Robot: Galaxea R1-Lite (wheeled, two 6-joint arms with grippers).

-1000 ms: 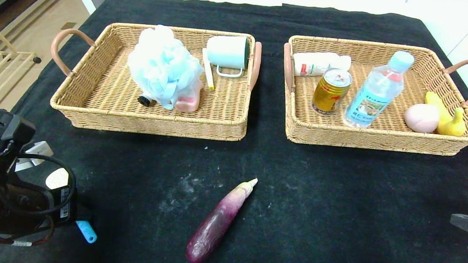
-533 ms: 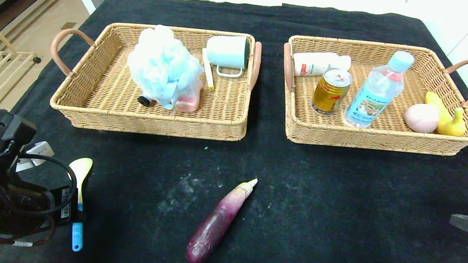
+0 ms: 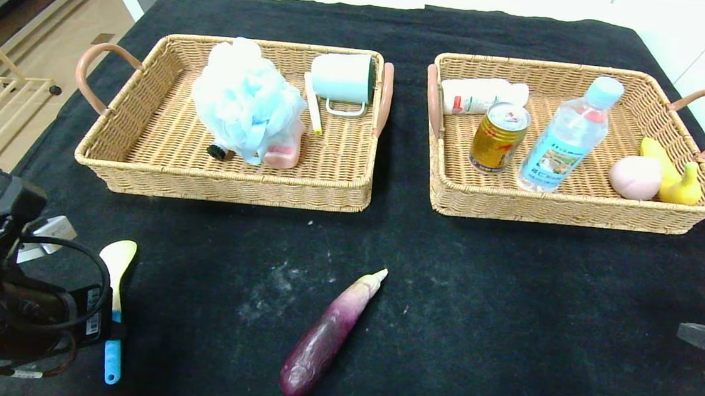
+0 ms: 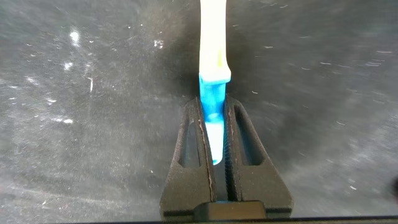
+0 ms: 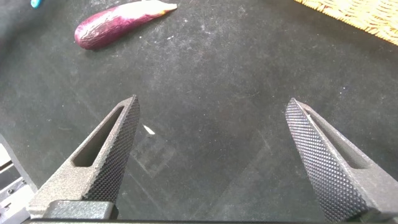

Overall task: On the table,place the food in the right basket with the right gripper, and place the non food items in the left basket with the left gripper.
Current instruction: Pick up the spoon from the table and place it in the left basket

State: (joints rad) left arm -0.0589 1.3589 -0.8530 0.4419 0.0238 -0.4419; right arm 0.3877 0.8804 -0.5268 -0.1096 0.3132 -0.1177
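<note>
No text, brand or number can be read. The water bottle (image 3: 566, 139) carries a printed label with a landscape picture; its lettering is too small to make out. The gold can (image 3: 499, 137) shows red markings, the white bottle (image 3: 482, 95) a red patch, and the left arm a barcode sticker (image 3: 92, 319), all illegible.
</note>
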